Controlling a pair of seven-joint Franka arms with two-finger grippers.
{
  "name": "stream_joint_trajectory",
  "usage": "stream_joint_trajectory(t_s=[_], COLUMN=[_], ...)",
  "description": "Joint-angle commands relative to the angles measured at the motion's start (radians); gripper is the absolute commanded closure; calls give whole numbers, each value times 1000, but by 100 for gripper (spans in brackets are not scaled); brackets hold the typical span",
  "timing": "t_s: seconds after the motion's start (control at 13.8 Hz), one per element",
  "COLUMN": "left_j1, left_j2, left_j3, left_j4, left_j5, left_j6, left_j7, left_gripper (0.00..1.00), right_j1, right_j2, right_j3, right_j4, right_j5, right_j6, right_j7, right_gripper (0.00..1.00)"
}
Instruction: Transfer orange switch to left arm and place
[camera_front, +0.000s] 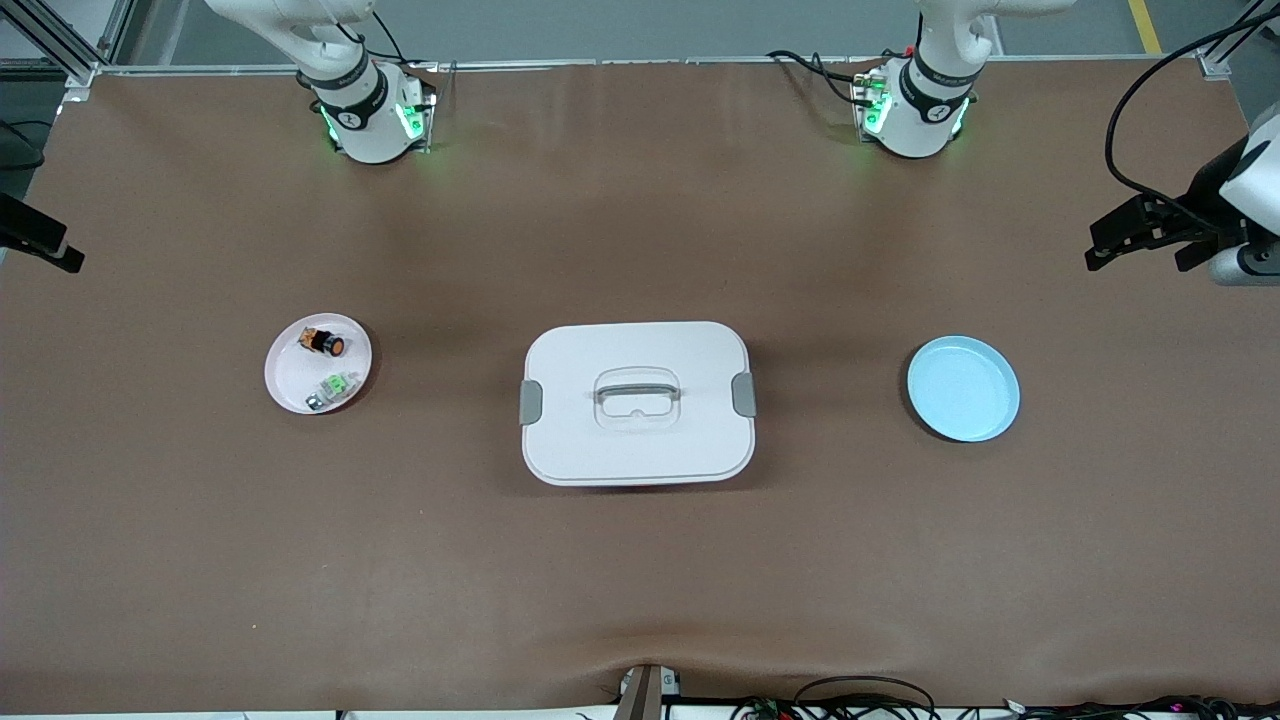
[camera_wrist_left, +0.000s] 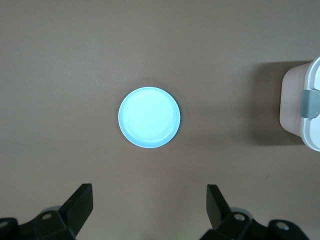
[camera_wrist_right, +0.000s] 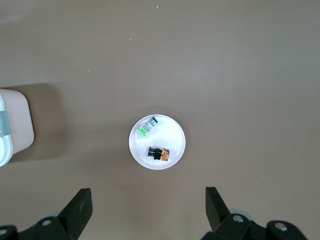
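My right end effector hangs high over the tabletop with its fingers spread wide and nothing between them. Straight below it sits the white plate, toward my right arm's end of the tabletop. The orange switch lies on its side in that plate, on the part of the plate farther from the front camera, well below my fingers and untouched. Just beside it in the same plate, nearer the front camera, lies the green-and-silver switch; the two are apart.

My left end effector is likewise up in the air, fingers wide apart and holding nothing, over the blue plate at my left arm's end of the tabletop.

The box stands between the two plates at the middle of the tabletop, lid on, its grey clips at both ends and its grey handle on top. Its edge shows in both wrist views, well apart from each plate. The switch is therefore separated from the blue plate by the box.
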Motion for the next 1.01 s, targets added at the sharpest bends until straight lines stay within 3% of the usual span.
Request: stream_joint_trajectory(t_s=[0.0,0.94], left_j1=[4,9], left_j2=[8,8], left_j3=[-5,-3], left_j4=[24,24], left_j5=[7,9], left_j6=[-19,-19], left_j7=[-1,8], left_gripper=[0,0], right_j1=[-12,-29], right_j2=[2,33], right_j3=[8,8], right_j4=[11,11], right_j5=[-2,-2], right_j6=[-9,-11], right_j7=[-1,4], right_gripper=[0,0])
